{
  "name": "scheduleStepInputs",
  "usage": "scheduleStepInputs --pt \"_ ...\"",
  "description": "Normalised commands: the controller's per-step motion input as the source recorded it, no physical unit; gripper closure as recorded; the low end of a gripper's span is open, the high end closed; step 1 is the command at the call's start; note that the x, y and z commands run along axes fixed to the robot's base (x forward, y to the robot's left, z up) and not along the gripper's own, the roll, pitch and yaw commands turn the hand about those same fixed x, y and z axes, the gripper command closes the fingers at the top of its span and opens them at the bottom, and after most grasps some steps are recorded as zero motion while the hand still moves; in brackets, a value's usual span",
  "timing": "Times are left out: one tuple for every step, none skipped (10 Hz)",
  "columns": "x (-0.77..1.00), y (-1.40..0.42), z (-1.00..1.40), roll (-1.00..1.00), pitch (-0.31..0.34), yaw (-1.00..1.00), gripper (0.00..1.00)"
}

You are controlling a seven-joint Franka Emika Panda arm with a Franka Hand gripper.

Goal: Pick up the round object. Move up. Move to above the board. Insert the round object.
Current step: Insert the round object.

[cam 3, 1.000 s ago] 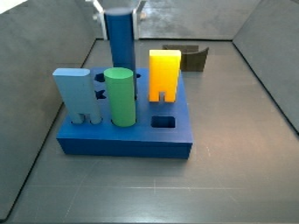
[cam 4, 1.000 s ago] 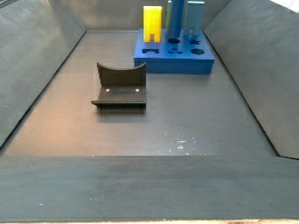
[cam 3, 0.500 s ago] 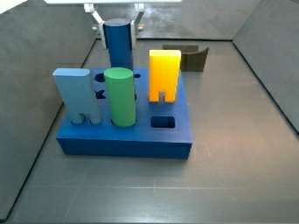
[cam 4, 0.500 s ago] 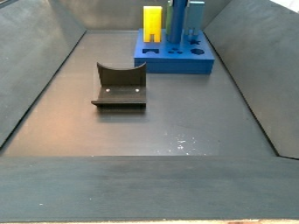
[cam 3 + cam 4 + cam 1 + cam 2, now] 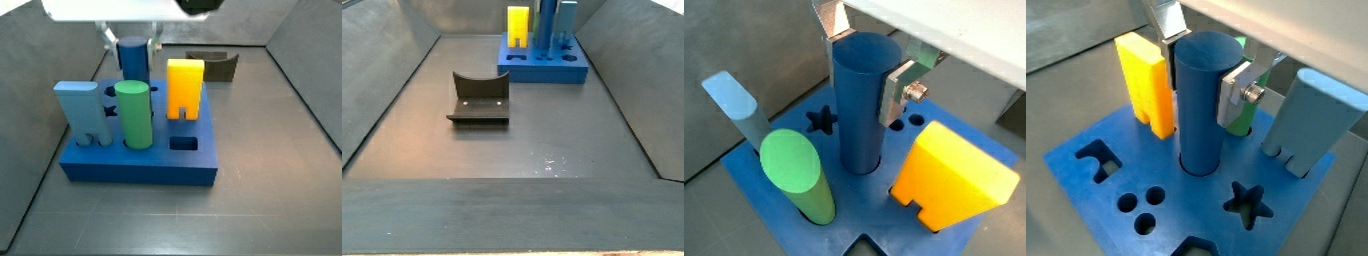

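Note:
The round object (image 5: 862, 100), a tall dark blue cylinder, stands upright with its lower end inside a round hole of the royal-blue board (image 5: 871, 215). It shows the same way in a wrist view (image 5: 1204, 100) above the board (image 5: 1173, 195). My gripper (image 5: 866, 65) is shut on the cylinder's top, one silver finger on each side. In a side view the gripper (image 5: 132, 45) holds the cylinder (image 5: 132, 60) in the middle of the board (image 5: 140, 168). In a side view the cylinder (image 5: 545, 22) rises from the board (image 5: 543, 75).
On the board stand a green cylinder (image 5: 131, 115), a yellow-orange block (image 5: 186, 88) and a light blue block (image 5: 80, 110). Star, round and square holes are open. A dark olive U-shaped block (image 5: 478, 98) lies on the grey floor away from the board. Grey walls slope up on both sides.
My gripper has come down with the dark blue cylinder. The cylinder's top is lower than before and its lower end has gone down into the board.

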Motion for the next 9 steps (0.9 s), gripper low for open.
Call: scheduleStepInputs --pt "0.05 -0.45 -0.69 0.29 -0.096 0.0 1.0" --pt "0.04 -0.44 -0.46 0.43 -0.06 0.0 1.0" --pt "0.03 -0.37 -0.34 0.5 0.0 0.0 1.0" --pt "0.0 -0.16 -0.22 0.22 0.0 0.0 1.0" --pt "0.0 -0.01 -0.2 0.0 -0.016 0.0 1.0" --pt "0.0 0.0 -0.47 0.01 -0.08 0.0 1.0" --pt "0.0 0.0 -0.49 0.0 -0.12 0.0 1.0" --pt "0.0 0.0 -0.17 -0.1 -0.159 0.0 1.0" --pt "0.0 0.0 0.0 0.0 0.0 0.0 1.0"
